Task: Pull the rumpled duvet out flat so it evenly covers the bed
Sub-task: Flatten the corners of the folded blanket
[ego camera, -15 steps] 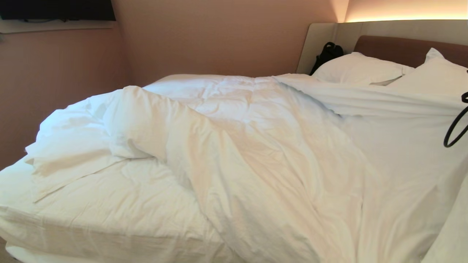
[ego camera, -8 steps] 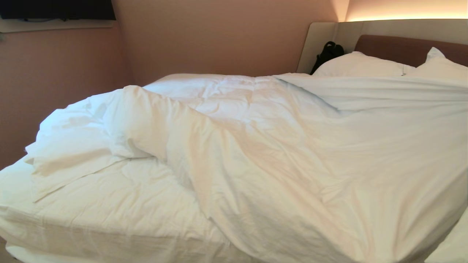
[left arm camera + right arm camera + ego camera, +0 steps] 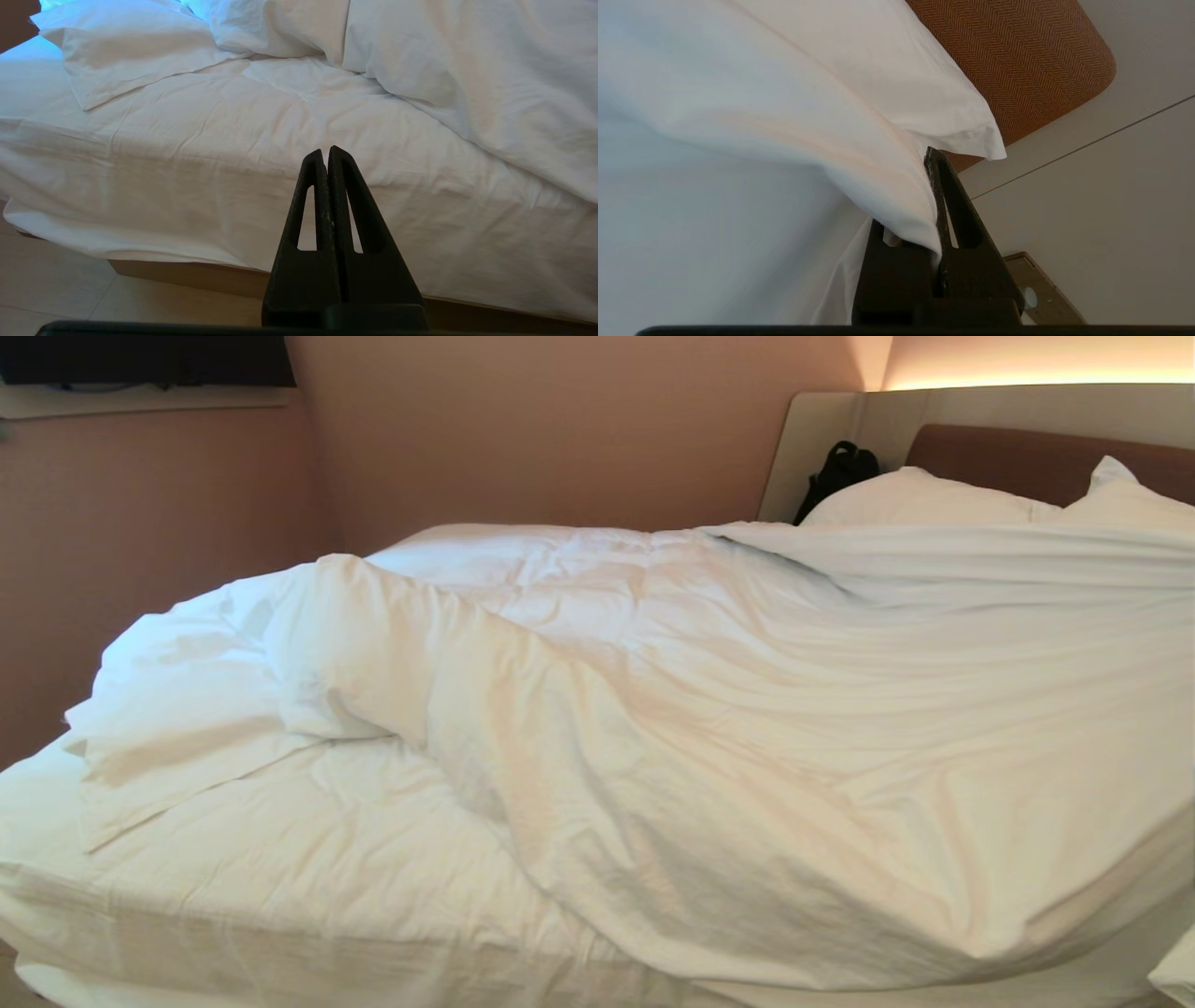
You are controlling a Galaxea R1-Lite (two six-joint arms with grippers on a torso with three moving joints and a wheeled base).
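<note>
Clamping duvet [image 3: 859,158] | right gripper [image 3: 931,158] | unseen from head view

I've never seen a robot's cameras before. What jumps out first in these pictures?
A big white duvet sprawls over the bed, bunched into a heap at the far left while its right side is stretched in long taut folds. The right tool is clamped on the duvet's edge near the brown headboard. The left tool hangs shut and empty before the mattress.
</note>
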